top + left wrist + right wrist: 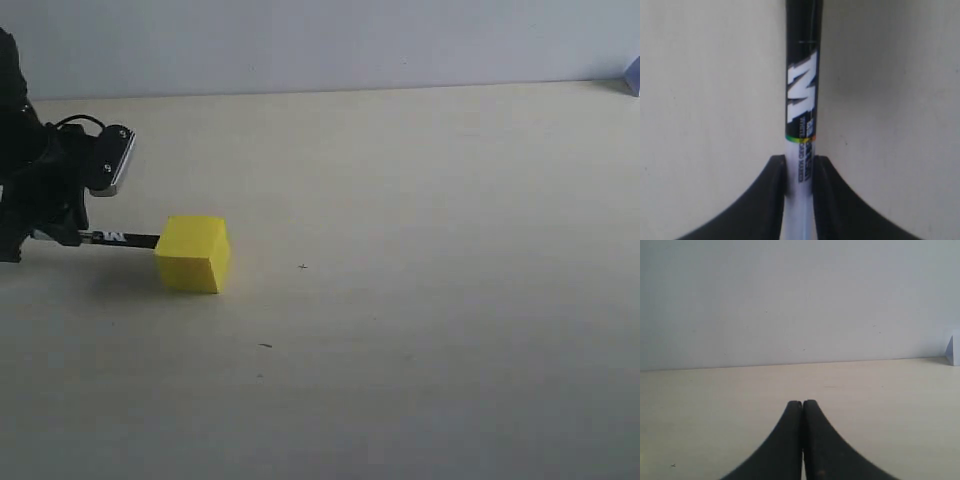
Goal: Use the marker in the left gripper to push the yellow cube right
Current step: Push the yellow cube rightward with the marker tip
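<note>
Being pinched by its white barrel between the two black fingers [775, 200] of the left gripper [800, 167], the marker [125, 238] is being held roughly level and low over the cream table [420, 300], with its long axis being laid along the line of the push, left to right in the exterior view. Its black printed end is being pointed straight away from the fingers and toward the yellow cube [193, 254], which is being seen resting on the table at the left of the scene, just right of the gripper and directly off the marker's tip. The tip is being shown meeting the cube's left face, but whether it is truly pressing or stopping just short cannot be told. The cube is being presented slightly turned, one vertical edge toward the camera, so an off-centre push is being judged likely to spin it rather than slide it squarely. The coming move is being judged a straight travel of the left arm rightward along the marker's own axis. The right gripper [802, 440], its fingers being pressed together on nothing, is not being shown in the exterior view, so the left arm is being taken as the nearer.
</note>
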Action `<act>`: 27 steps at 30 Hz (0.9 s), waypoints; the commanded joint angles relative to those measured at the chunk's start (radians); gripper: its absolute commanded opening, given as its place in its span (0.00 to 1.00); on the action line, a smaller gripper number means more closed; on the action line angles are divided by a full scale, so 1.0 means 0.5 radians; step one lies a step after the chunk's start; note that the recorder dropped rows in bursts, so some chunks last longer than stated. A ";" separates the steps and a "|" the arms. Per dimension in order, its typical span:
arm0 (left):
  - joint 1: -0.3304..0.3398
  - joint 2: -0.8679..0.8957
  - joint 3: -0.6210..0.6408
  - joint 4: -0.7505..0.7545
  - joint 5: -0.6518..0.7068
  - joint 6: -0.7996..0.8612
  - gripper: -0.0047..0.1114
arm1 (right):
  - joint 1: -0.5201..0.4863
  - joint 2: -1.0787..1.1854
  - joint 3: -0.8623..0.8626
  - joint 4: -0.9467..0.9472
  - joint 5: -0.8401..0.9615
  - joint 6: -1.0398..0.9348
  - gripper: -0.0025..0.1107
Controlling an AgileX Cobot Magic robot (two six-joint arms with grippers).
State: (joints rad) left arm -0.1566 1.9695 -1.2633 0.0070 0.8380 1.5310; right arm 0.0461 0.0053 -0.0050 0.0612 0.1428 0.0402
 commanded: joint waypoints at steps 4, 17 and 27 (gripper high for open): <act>0.130 -0.009 0.008 0.090 0.141 -0.101 0.04 | 0.002 -0.011 0.010 -0.001 -0.017 -0.003 0.02; 0.110 -0.009 0.008 0.077 0.182 -0.101 0.04 | 0.002 -0.011 0.010 -0.001 -0.017 -0.003 0.02; -0.270 -0.009 0.008 0.029 0.091 -0.101 0.04 | 0.002 -0.011 0.010 -0.001 -0.017 -0.003 0.02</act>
State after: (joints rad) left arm -0.2677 1.9695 -1.2633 0.0325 0.8984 1.4867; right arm 0.0461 0.0053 -0.0050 0.0612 0.1428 0.0402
